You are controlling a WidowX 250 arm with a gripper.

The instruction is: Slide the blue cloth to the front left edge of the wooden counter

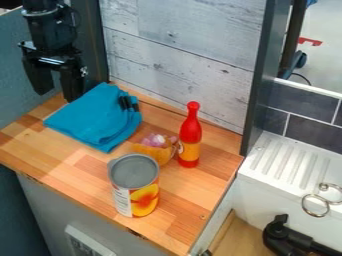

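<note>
The black gripper (57, 95) hangs open at the upper left, its two fingers apart with nothing between them. Nearest to it is a folded teal cloth (90, 120) on the wooden counter, with small dark pieces near its right corner. Right of the cloth, an orange item (159, 153) with a pinkish-white top rests behind a metal can (135, 186) that has a fruit label and stands upright at the front. A red bottle (191, 131) with a narrow neck and a yellow-orange label stands upright just right of the orange item.
The wooden counter (87, 166) ends against a grey plank wall (190, 45) at the back. A dark upright post (262, 75) rises at its right. Beyond are a white ribbed sink ledge (294, 160), metal rings (315, 206) and a black fixture (284, 237).
</note>
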